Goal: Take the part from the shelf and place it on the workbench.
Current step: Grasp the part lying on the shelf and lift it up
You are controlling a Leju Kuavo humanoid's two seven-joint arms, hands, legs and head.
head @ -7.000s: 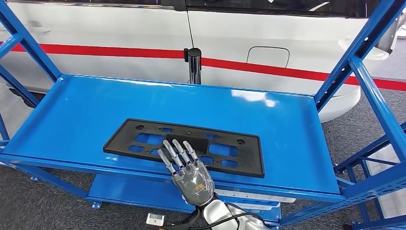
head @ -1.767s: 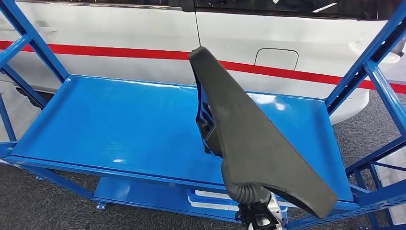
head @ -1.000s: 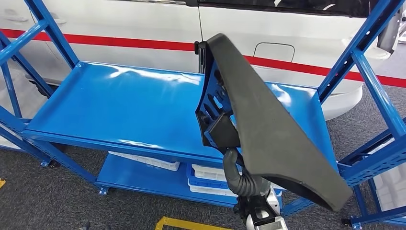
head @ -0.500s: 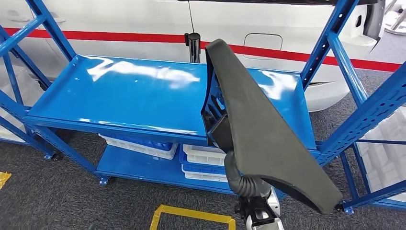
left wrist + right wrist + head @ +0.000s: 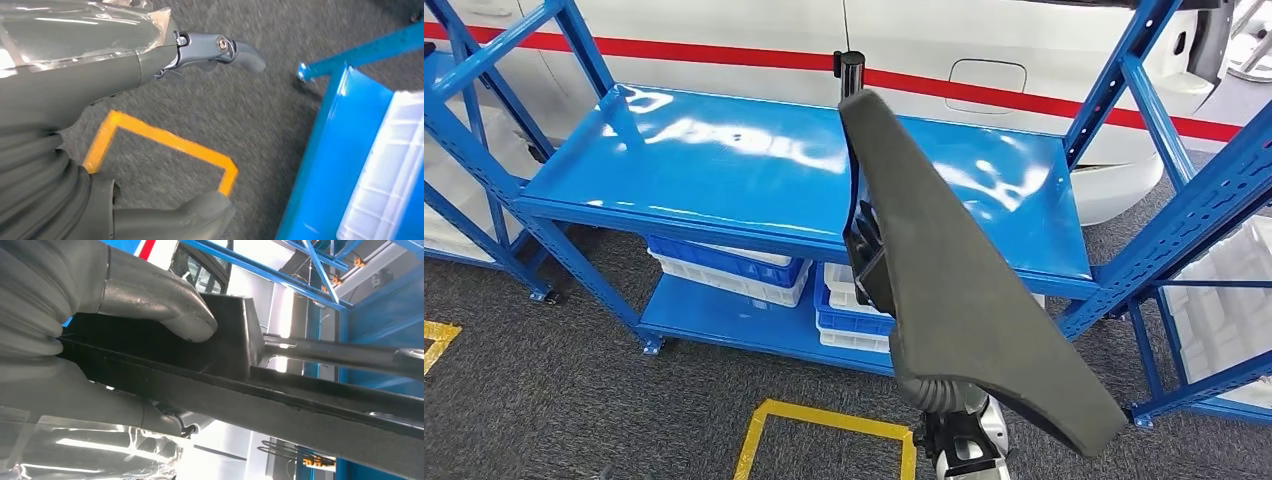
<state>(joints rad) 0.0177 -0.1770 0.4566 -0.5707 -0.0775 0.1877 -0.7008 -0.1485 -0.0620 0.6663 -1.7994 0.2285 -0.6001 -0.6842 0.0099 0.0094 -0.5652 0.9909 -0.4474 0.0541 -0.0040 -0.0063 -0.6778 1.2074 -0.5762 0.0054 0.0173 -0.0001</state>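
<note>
Black plastic part (image 5: 964, 300), long and flat, stands tilted on edge in the head view, held up in front of the blue shelf (image 5: 774, 170) and off its top deck; white and blue bins (image 5: 724, 270) sit on the lower deck. Left wrist view: the left robot hand (image 5: 125, 65) hangs over grey carpet with yellow floor tape (image 5: 165, 140), fingers apart, holding nothing. Right wrist view: the right robot hand (image 5: 100, 330) grips the part, thumb (image 5: 160, 305) pressed on its face.
</note>
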